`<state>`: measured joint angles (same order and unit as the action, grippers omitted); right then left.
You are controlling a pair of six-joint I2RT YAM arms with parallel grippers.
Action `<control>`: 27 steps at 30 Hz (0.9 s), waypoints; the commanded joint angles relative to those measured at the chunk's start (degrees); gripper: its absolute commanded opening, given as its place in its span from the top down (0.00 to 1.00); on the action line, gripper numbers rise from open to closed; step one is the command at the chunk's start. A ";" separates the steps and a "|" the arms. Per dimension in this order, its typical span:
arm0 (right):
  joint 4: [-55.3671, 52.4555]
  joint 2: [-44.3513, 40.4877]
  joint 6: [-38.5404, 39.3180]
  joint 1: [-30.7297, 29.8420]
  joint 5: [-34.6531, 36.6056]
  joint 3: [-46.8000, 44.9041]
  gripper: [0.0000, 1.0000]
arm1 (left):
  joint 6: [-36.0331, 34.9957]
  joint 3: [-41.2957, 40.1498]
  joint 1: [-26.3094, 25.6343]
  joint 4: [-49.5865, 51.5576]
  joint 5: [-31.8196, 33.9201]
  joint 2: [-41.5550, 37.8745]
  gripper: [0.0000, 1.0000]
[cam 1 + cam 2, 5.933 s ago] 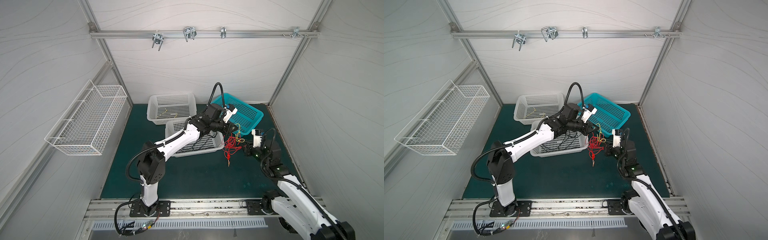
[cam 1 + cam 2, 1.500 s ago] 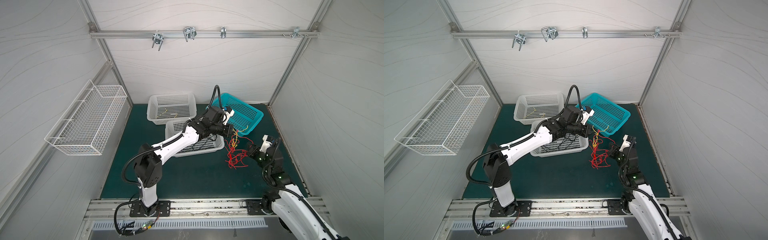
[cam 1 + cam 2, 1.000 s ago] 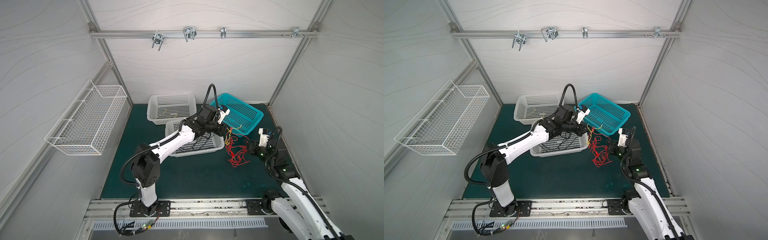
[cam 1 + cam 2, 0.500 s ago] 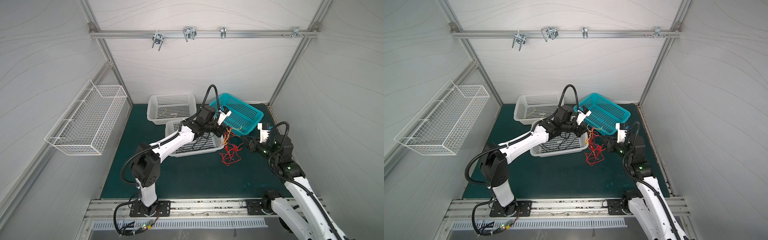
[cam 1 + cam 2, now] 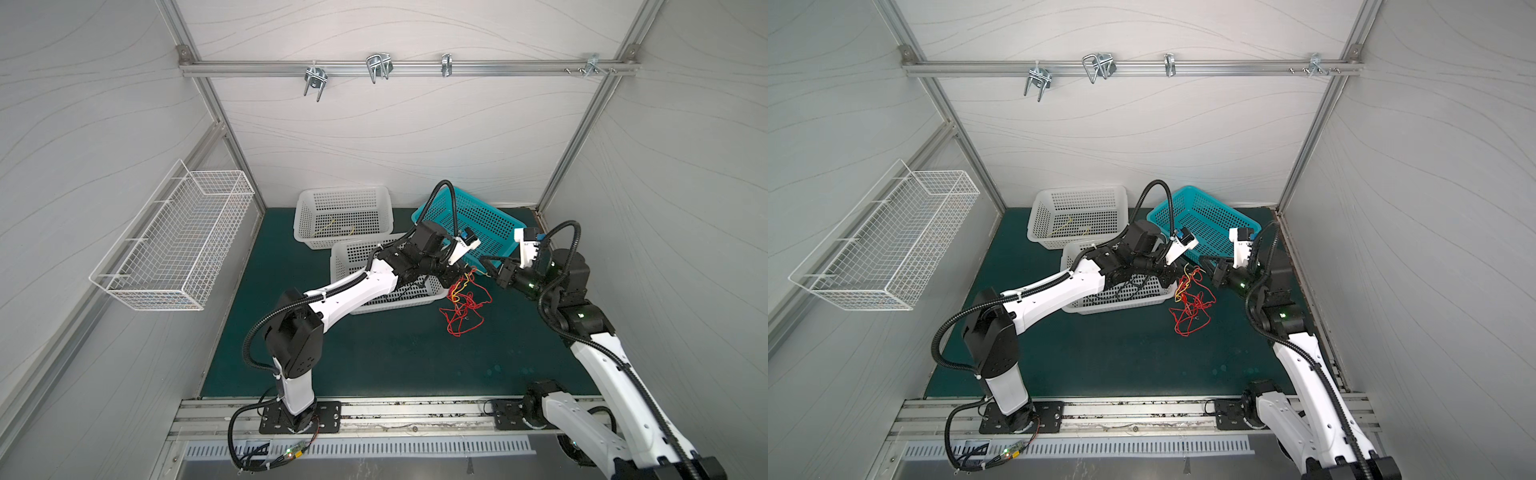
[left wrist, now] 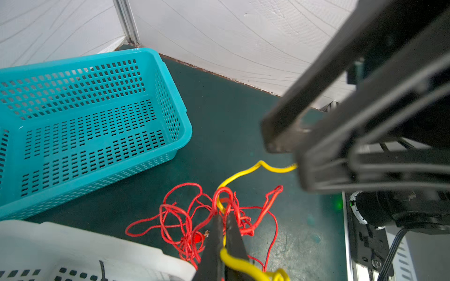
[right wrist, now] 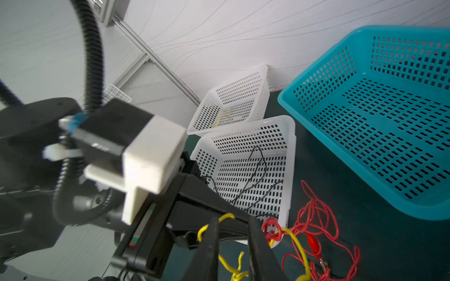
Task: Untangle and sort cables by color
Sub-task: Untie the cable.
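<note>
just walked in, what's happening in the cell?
Both arms are working a tangle on the green mat. The left gripper is shut on a yellow cable that threads through the red cables. The right gripper has its jaws apart around the same yellow cable. A few loose yellow wires lie in the far white basket, and black cables in the near white basket.

Dark green mat floor (image 5: 374, 357), bearing:
- white perforated plastic basket (image 5: 305, 224) at back wall
- second white perforated plastic basket (image 5: 341, 266) just in front
- teal perforated plastic basket (image 5: 488, 226), back right
- tangle of thin red and yellow cables (image 5: 465, 318), lower red loops on mat beside second basket
</note>
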<state>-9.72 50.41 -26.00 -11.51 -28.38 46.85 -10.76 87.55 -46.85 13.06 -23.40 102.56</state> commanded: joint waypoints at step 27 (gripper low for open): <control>-0.22 12.12 1.69 -0.15 -8.60 0.44 0.82 | -5.85 -3.66 -0.52 -8.50 1.05 -5.09 1.00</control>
<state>-10.41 61.69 -25.06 -11.25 -34.59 47.13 -16.03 82.81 -47.20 9.50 -21.74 99.57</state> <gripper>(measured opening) 0.183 0.048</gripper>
